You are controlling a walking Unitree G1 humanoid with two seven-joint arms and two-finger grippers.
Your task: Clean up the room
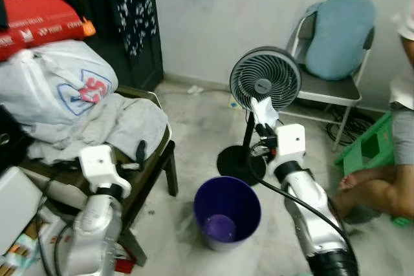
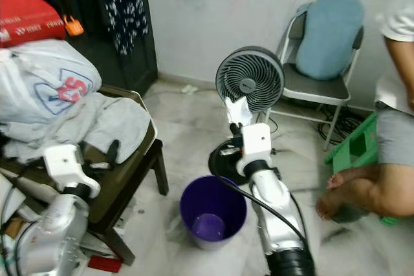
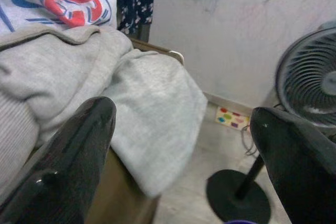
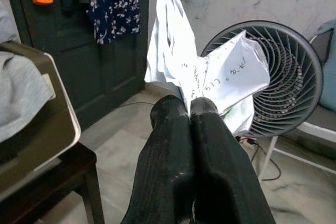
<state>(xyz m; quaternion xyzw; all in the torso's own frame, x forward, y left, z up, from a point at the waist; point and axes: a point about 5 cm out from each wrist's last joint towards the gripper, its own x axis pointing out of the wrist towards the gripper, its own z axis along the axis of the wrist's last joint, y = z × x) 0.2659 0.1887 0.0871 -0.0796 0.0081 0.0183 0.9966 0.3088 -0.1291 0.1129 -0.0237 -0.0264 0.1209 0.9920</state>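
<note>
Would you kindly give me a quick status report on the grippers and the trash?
Right gripper shut on crumpled paper, held up before the fan. Left gripper open by the grey cloth. Purple bin on the floor below, nothing blocking.

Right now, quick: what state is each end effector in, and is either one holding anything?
Left end effector: open, holding nothing, near the grey cloth on the table.
Right end effector: shut on a crumpled paper, in front of the fan.

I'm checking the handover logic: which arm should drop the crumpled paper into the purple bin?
The right. The right gripper is shut on the crumpled white paper, beyond the purple plastic bin. The left gripper is open, empty, beside the grey cloth.
</note>
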